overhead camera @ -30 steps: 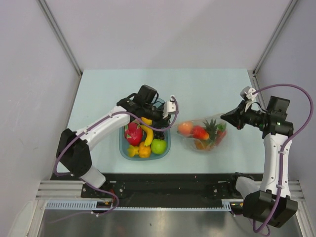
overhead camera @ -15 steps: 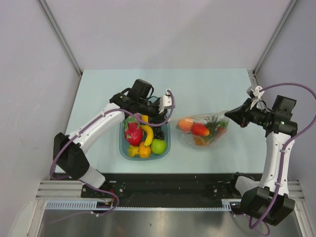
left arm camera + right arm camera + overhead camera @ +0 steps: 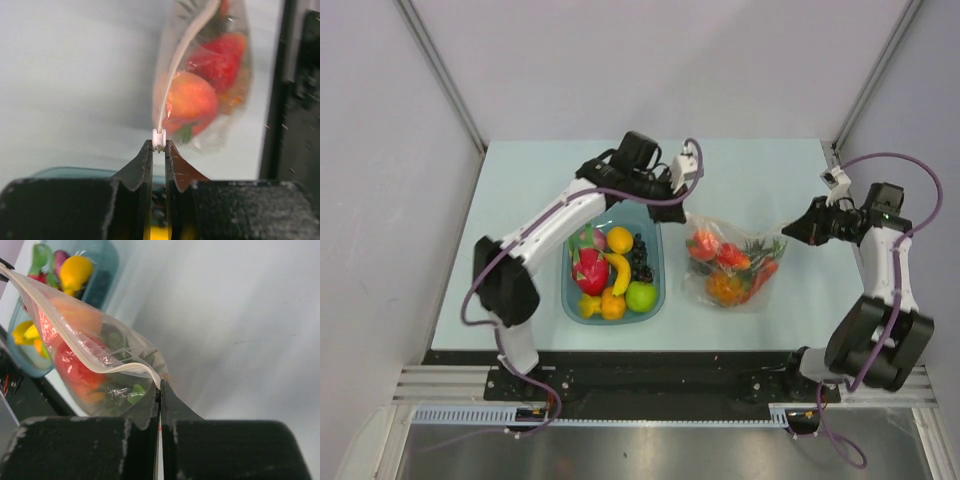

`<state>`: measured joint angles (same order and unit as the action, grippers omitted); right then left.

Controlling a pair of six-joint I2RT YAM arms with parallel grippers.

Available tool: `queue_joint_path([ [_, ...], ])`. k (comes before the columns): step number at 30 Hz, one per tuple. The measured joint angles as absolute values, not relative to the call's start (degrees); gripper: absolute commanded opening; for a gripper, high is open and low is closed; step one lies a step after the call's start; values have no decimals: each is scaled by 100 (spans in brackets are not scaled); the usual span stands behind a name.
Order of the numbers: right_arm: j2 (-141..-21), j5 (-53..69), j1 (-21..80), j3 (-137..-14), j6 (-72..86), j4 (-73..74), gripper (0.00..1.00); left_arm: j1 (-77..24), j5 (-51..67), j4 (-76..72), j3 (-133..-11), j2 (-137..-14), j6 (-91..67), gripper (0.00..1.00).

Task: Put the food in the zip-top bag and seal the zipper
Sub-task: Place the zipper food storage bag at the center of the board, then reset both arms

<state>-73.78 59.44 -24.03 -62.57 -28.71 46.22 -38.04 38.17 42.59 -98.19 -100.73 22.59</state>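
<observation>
The clear zip-top bag (image 3: 745,290) hangs stretched between my two grippers. It holds food: a red strawberry (image 3: 728,257), an orange piece (image 3: 722,288) and green leaves. My left gripper (image 3: 678,203) is shut on the small white slider tab (image 3: 158,137) at the left end of the zipper (image 3: 182,55). The bag's peach (image 3: 192,102) and a red piece (image 3: 220,55) show beyond it. My right gripper (image 3: 788,233) is shut on the bag's right corner (image 3: 161,381), where the zipper strip (image 3: 75,335) ends. The strip is closed near my right gripper.
The translucent blue tray (image 3: 662,270) stands left of the bag, with a pink dragon fruit (image 3: 590,270), a banana (image 3: 618,270), a green apple (image 3: 641,296) and several other toys in it. The table's black front rail (image 3: 650,365) runs below. The tray also shows in the right wrist view (image 3: 107,262).
My left gripper has moved right and toward the back, pulling the bag's left end. My right gripper has drawn right and back. The bag is now pulled taut and the food has shifted inside.
</observation>
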Motion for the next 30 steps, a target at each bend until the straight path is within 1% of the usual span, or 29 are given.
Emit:
queue_joint_path([
  [3, -8254, 5625, -2268, -6265, -2440, 3833, 0, -3627, 3514, 4003, -10759, -11166, 1885, 9],
  [5, -8713, 5435, -2143, -6285, -2193, 3358, 0, -3509, 3385, 3885, -11080, -11640, 1693, 16],
  [6, -8897, 5343, -2075, -6311, -2075, 3168, 1, -3428, 3310, 3837, -11220, -11889, 1581, 20],
  [7, -9045, 5266, -2008, -6348, -1964, 2989, 3, -3378, 3288, 3806, -11290, -12025, 1514, 35],
  [8, -9155, 5205, -1946, -6394, -1881, 2838, 6, -3326, 3258, 3782, -11338, -12149, 1444, 43],
  [9, -9249, 5137, -1885, -6460, -1804, 2707, 13, -3293, 3229, 3774, -11356, -12228, 1378, 51],
  [10, -9323, 5081, -1839, -6521, -1769, 2617, 21, -3258, 3210, 3776, -11367, -12263, 1337, 65],
  [11, -9417, 5024, -1769, -6643, -1717, 2517, 37, -3218, 3201, 3776, -11369, -12272, 1236, 71],
  [12, -9504, 4989, -1719, -6753, -1664, 2434, 45, -3188, 3210, 3771, -11380, -12269, 1181, 76],
  [13, -9570, 4976, -1688, -6849, -1603, 2401, 53, -3168, 3221, 3763, -11419, -12267, 1111, 92],
  [14, -9651, 4956, -1658, -6991, -1586, 2386, 65, -3148, 3229, 3726, -11454, -12261, 1041, 99],
  [16, -9784, 4908, -1616, -7260, -1555, 2346, 74, -3092, 3232, 3675, -11472, -12213, 895, 100],
  [17, -9800, 4873, -1605, -7352, -1511, 2331, 86, -3072, 3229, 3673, -11472, -12171, 854, 100],
  [19, -9804, 4840, -1592, -7489, -1431, 2331, 90, -2989, 3223, 3682, -11469, -12046, 792, 100],
  [20, -9802, 4821, -1590, -7588, -1374, 2322, 99, -2921, 3223, 3701, -11463, -11952, 762, 100],
  [24, -9686, 4733, -1590, -7760, -1111, 2331, 100, -2512, 3269, 3747, -11310, -11316, 639, 100],
  [26, -9511, 4659, -1577, -7822, -945, 2397, 100, -2119, 3236, 3778, -11201, -10866, 593, 100],
  [30, -9087, 4482, -1516, -7891, -751, 2641, 100, -1653, 2519, 3826, -10842, -9913, 624, 100],
])
